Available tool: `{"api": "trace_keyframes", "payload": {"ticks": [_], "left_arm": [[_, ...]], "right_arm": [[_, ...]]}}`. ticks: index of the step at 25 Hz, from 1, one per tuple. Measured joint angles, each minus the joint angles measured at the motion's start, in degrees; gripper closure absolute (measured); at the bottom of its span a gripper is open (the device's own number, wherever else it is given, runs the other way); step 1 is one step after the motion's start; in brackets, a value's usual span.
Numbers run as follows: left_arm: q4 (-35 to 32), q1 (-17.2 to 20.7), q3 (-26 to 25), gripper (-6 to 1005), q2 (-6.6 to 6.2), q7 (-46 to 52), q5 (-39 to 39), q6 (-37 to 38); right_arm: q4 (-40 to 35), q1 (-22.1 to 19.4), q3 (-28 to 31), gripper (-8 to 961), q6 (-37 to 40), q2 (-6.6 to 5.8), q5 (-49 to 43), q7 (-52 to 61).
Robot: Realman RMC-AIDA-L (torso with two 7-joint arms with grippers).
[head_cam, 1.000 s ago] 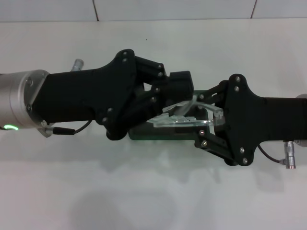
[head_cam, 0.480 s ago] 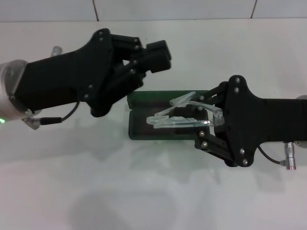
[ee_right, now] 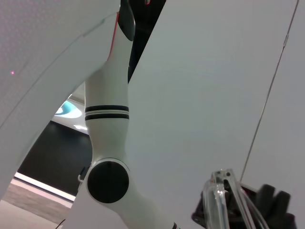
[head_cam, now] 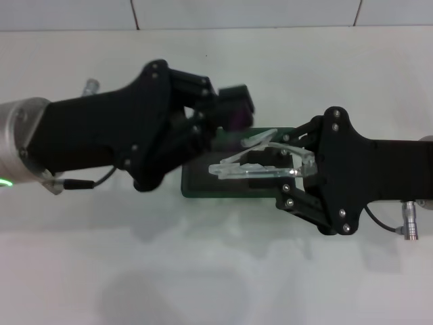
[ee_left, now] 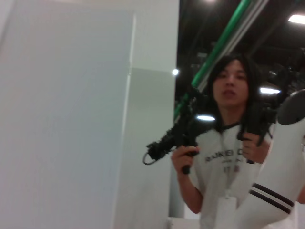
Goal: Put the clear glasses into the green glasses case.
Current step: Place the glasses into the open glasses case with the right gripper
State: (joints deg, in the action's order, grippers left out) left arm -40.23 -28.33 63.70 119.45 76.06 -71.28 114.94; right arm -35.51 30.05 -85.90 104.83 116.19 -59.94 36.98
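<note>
Dark green case [head_cam: 230,186], colourless glasses [head_cam: 260,166], seemingly white table [head_cam: 216,271].

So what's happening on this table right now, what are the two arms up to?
The right gripper holds the transparent wraparound plastic glasses by one end, high above the open dark green hard case lying on the white table. The glasses are not yet resting inside. The left gripper hangs over the case's far left corner, nearly closed.
</note>
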Motion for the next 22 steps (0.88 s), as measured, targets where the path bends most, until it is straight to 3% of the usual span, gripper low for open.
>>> {"api": "trace_keyframes", "payload": {"ticks": [22], "left_arm": [[-0.1, -1.2, 3.8, 926, 0.07, 0.0, -0.1, 0.1]], "right_arm": [[0.0, 0.2, 0.1, 831, -1.0, 0.0, 0.2, -0.3]]}}
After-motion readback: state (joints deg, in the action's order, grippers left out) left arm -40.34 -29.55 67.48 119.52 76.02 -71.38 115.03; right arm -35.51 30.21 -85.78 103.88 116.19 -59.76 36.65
